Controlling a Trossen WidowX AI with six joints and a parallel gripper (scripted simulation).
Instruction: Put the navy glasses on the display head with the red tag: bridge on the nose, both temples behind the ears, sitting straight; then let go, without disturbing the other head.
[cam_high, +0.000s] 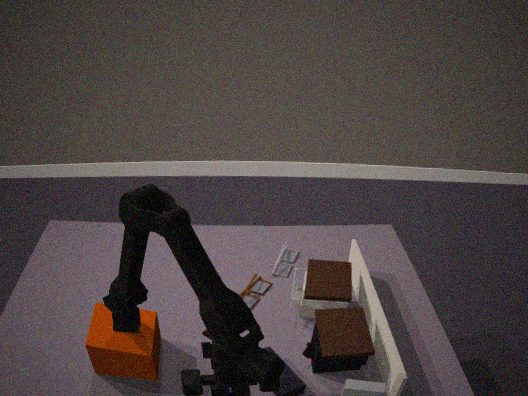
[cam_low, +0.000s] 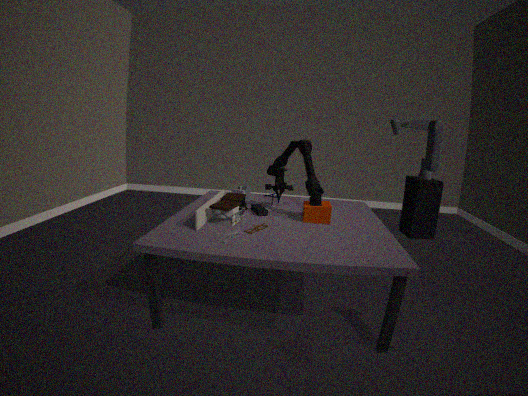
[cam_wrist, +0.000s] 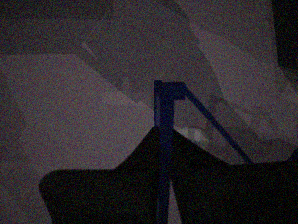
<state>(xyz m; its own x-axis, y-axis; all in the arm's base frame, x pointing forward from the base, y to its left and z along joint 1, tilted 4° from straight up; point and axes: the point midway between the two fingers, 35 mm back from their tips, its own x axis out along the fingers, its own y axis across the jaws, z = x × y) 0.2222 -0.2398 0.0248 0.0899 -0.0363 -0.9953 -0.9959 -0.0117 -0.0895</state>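
The navy glasses (cam_wrist: 172, 91) show in the wrist view between my fingertips; one thin bar runs down between them and another slants to the right. My gripper (cam_wrist: 160, 132) (cam_low: 278, 201) is shut on them, above the table and away from both heads. In the top view its fingertips are cut off or hidden at the bottom edge. The nearer display head (cam_high: 344, 332) is dark under a brown top, with a small red patch at its left side, probably the red tag. The other head (cam_high: 328, 280) is pale under a brown top, farther back. Their faces are mostly hidden.
Orange glasses (cam_high: 260, 286) (cam_low: 256, 228) and pale grey glasses (cam_high: 286, 262) lie on the table (cam_high: 200, 240). A cream upright panel (cam_high: 377, 312) (cam_low: 201, 218) stands behind the heads. A dark block (cam_high: 291, 382) (cam_low: 259, 209) lies near the gripper. A pale block (cam_high: 365, 386) is at the bottom edge.
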